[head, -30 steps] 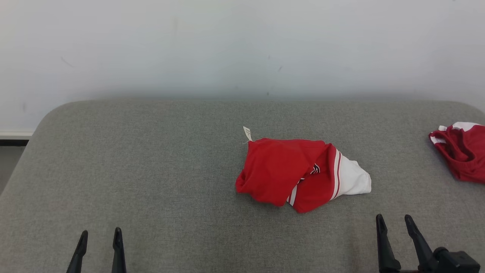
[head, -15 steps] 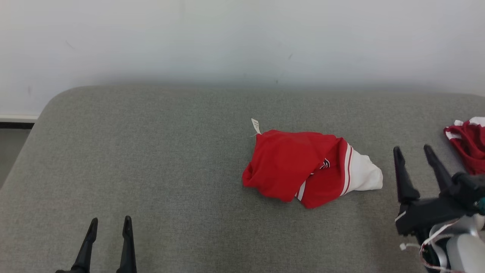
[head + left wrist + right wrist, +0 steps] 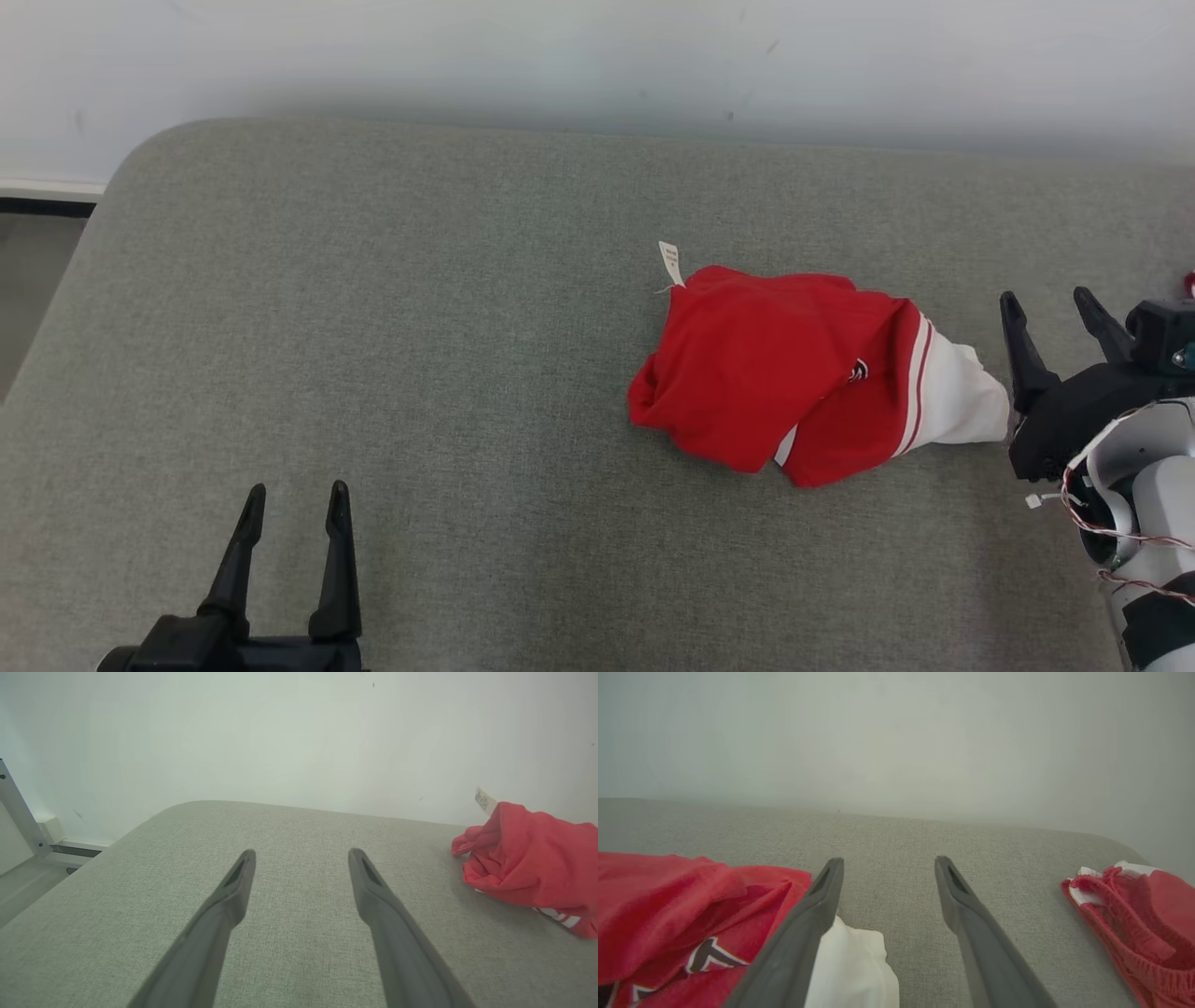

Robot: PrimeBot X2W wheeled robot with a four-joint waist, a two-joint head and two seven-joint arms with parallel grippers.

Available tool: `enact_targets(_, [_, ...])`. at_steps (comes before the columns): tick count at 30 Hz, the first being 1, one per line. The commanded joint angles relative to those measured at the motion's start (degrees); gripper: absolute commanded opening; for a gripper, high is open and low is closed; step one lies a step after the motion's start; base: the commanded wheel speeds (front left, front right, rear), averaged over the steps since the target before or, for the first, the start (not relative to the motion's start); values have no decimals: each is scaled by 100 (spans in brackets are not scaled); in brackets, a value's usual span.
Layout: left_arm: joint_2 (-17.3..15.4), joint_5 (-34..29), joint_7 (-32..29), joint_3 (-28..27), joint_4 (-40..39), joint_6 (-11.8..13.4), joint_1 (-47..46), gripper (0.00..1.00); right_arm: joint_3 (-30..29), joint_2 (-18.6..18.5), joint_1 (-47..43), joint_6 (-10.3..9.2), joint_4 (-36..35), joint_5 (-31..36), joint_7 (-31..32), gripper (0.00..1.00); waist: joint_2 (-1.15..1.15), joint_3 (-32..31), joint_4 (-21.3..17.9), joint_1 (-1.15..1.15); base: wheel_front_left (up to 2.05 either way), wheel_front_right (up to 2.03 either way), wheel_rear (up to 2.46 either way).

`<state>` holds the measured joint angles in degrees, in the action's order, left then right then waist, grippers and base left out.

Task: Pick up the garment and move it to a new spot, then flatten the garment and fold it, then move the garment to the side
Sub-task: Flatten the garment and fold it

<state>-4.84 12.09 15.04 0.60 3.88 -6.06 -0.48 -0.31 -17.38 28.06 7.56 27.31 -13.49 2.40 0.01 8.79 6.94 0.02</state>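
A crumpled red garment (image 3: pixel 766 373) with a white end and red stripes lies right of centre on the grey padded table (image 3: pixel 373 327); a small white tag sticks up at its far left corner. The right wrist view shows the red garment (image 3: pixel 668 905) at the lower left, its white end under the left finger. My right gripper (image 3: pixel 1050 303) stands open just right of the white end, nothing between its fingers. Open and empty, my left gripper (image 3: pixel 294 493) sits near the front edge at the lower left, well apart from the garment (image 3: pixel 528 863).
A second red and white garment (image 3: pixel 1134 914) lies on the table to the right of my right gripper. A pale wall runs behind the table. The table's rounded left corner (image 3: pixel 140 159) borders a floor gap.
The head camera has tilted down and shifted. My right gripper has advanced up from the front edge to beside the garment's white end. The garment itself lies as before.
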Motion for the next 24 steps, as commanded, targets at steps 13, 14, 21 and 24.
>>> enact_targets(13, [113,-134,18,88,44,-99,-455,100,481,-74,785,-13,2054,-184,156,100,-1,445,328,-2,0,0,0])
enact_targets(14, [115,-135,18,84,48,-104,-458,100,528,-53,802,-13,2200,-197,178,100,-1,453,342,-2,0,0,0])
enact_targets(21, [133,-153,18,36,71,-126,-443,100,811,60,846,-12,2746,-406,92,0,-1,436,391,-2,0,0,0])
enact_targets(24, [136,-166,18,-17,88,-133,-376,100,935,-12,934,-12,2770,-506,-205,0,-1,361,355,-2,0,0,0])
